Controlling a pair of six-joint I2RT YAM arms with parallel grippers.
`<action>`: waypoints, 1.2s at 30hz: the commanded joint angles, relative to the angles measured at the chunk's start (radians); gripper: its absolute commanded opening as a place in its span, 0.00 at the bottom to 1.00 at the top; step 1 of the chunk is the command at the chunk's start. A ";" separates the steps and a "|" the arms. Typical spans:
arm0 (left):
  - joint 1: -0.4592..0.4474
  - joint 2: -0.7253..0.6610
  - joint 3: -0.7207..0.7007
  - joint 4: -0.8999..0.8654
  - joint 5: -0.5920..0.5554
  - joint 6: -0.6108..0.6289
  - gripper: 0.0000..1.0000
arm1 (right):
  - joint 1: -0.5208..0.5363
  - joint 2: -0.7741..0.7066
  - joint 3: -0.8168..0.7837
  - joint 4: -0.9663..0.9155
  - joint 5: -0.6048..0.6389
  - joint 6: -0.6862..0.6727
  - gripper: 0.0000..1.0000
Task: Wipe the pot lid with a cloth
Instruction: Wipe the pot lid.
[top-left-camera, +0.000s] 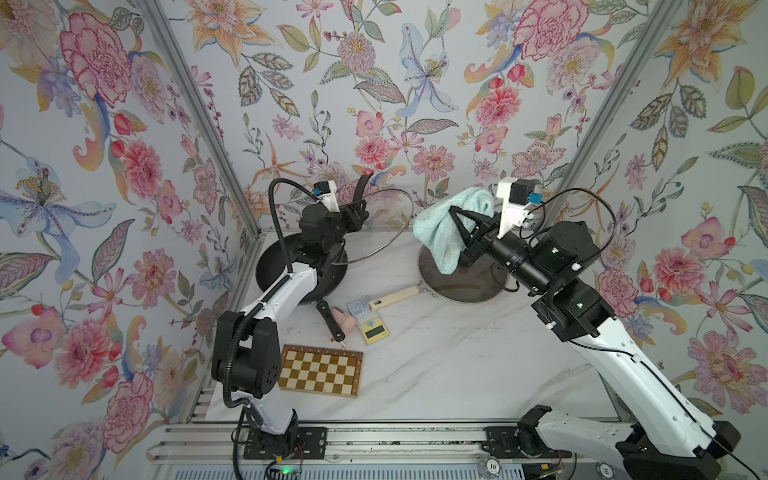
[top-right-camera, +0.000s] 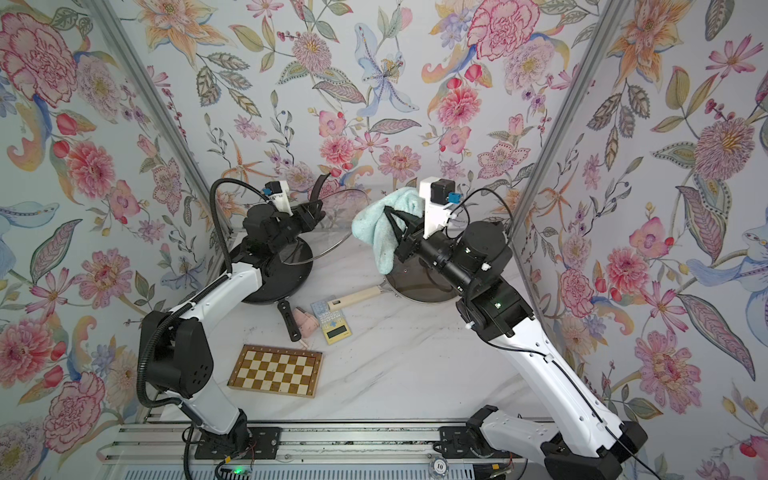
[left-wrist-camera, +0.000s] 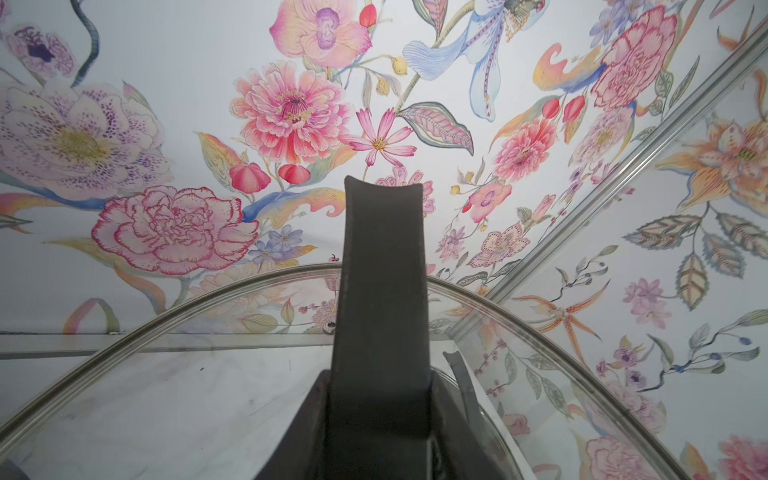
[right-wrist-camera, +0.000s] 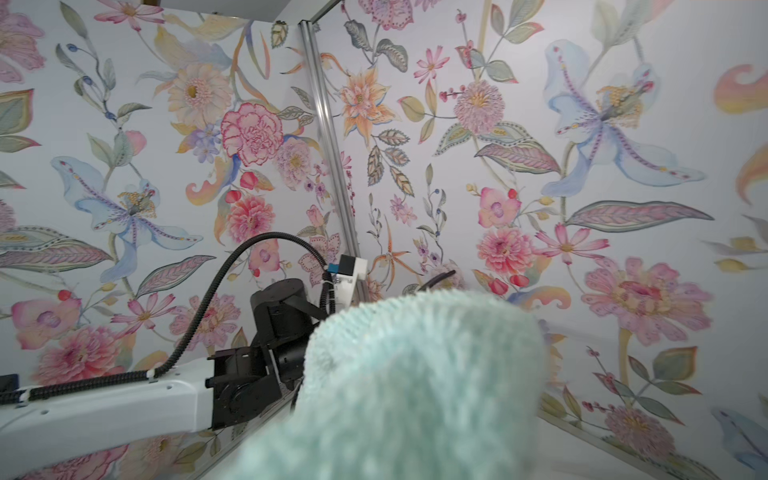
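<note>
Cloth (right-wrist-camera: 415, 386) fills wrist view, hiding right pincer (top-left-camera: 455, 214).

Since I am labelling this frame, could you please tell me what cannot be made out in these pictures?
Fingertips of the right claw: buried in the blurred cloth in the right wrist view.
Pot lid rim: left wrist view, cut off by the frame edges and crossed by the lid handle.
Cloth touching the pot lid or not: top views, depth unclear.
Calculator keys: top views, too small.
Black pan: top views, partly under the left arm.
</note>
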 joint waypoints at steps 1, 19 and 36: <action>-0.026 -0.119 0.021 0.233 -0.115 0.161 0.00 | 0.074 0.137 0.037 -0.137 -0.060 -0.038 0.01; -0.153 -0.296 -0.084 0.320 -0.267 0.454 0.00 | 0.142 0.427 0.117 -0.061 -0.040 0.075 0.01; -0.196 -0.454 -0.158 0.230 -0.216 0.516 0.00 | -0.071 0.502 0.230 -0.216 0.095 0.034 0.00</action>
